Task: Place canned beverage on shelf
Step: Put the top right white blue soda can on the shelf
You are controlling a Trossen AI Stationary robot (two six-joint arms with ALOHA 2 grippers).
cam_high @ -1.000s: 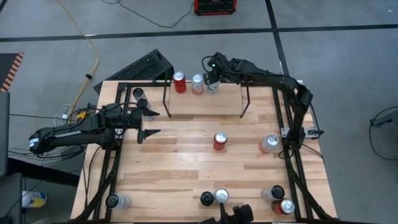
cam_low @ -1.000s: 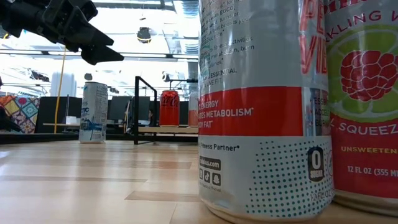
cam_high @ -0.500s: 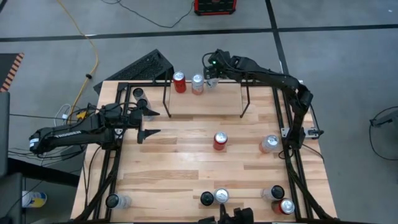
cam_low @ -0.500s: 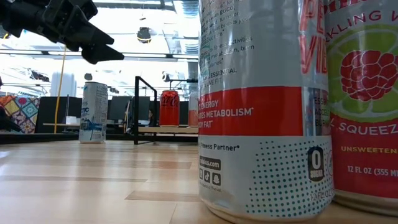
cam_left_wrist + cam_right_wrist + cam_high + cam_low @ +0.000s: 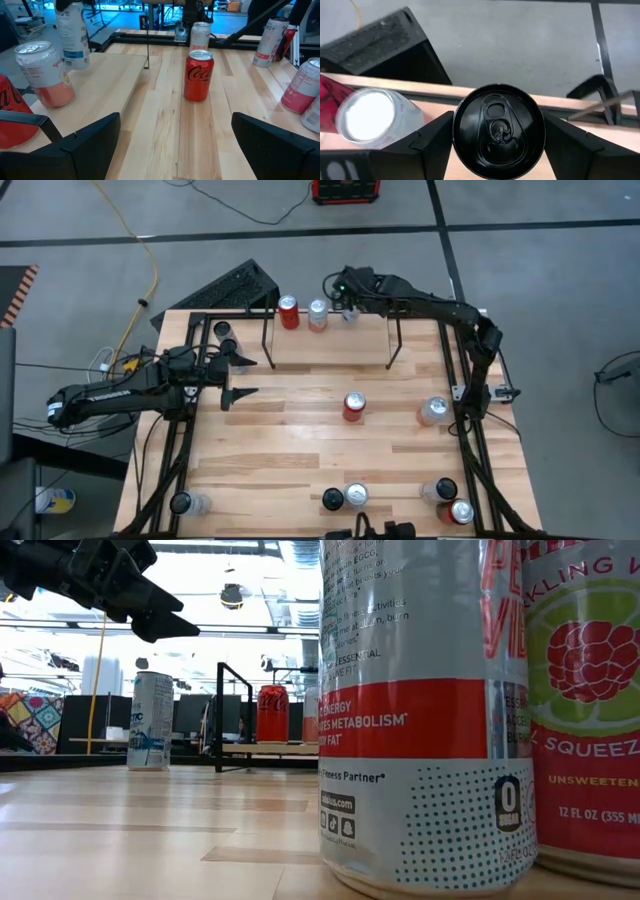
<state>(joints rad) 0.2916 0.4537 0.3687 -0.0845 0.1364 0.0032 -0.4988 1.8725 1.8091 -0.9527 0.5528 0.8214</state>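
The black-topped can (image 5: 499, 126) is seen from straight above in the right wrist view, standing upright between the two dark fingers (image 5: 436, 139) of the right gripper (image 5: 349, 304). The fingers lie close to its wall on both sides; whether they press on it or only stand beside it cannot be told. The can is at the far edge of the table, on the shelf (image 5: 330, 326), just beside a silver can (image 5: 318, 313) and then a red can (image 5: 289, 311) in the same row.

A can of this kind is judged to be stiff when full but thin-walled, so a hard squeeze may dent it. Its painted metal wall is smooth and probably slippery, and a full can is rather heavy for its size. The best hold is judged to be across the middle of the round wall, with the fingers on opposite sides, not at the rim.

The left gripper (image 5: 238, 377) is held wide open and empty over the left part of the table, close to the left end of the shelf. Another red can (image 5: 199, 75) stands in front of it on the wood.
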